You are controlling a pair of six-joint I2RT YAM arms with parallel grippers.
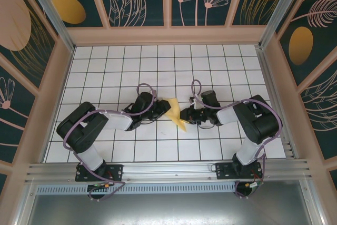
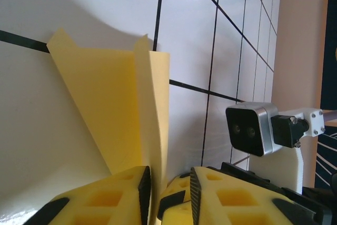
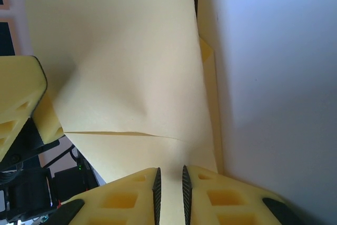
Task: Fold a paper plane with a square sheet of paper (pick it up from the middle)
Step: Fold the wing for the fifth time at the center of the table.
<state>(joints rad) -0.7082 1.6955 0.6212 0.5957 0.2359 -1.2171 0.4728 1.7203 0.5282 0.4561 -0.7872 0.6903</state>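
Note:
The square sheet of paper, yellow-orange and folded into a narrow pointed shape, hangs tilted between the two grippers near the table's middle. My right gripper comes in from the right. In the right wrist view its jaws stand close together with the paper running between them. My left gripper reaches in from the left. In the left wrist view an upright fold of the paper stands between its jaws, against the left pad and apart from the right pad.
The white gridded table has tall dark patterned walls in peach frames around it. The right arm's wrist camera sits close ahead of the left gripper. A left-gripper finger shows at the paper's far side in the right wrist view.

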